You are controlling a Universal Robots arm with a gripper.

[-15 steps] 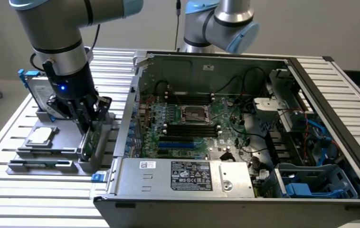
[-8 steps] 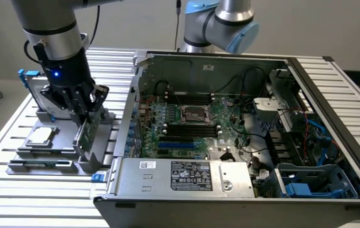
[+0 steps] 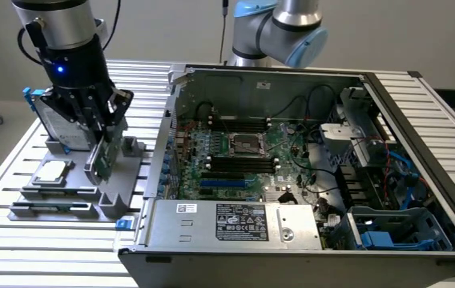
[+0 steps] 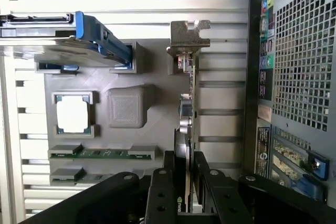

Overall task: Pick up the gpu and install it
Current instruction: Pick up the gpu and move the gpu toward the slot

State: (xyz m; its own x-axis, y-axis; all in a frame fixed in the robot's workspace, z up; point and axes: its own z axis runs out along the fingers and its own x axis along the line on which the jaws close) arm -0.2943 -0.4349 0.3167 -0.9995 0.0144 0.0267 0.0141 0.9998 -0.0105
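The gpu [image 3: 104, 157] stands on edge over the grey holder block [image 3: 120, 203] at the exterior view's left, green board face showing. My gripper [image 3: 99, 135] comes down on it from above, shut on the card's upper edge. In the wrist view the gpu [image 4: 188, 103] is edge-on between the two black fingers [image 4: 167, 182], with its silver end bracket [image 4: 189, 35] at the far end above the holder block [image 4: 126, 77]. Whether the card's lower edge still rests in the holder's slot I cannot tell.
The holder also carries a silver hard drive in a blue frame [image 3: 54, 120], a square processor chip [image 3: 51, 172] and a memory stick [image 3: 51, 207]. The open computer case [image 3: 419, 156] lies to the exterior view's right, motherboard [image 3: 236, 159] exposed, blue expansion slots [image 3: 219, 180] near its front.
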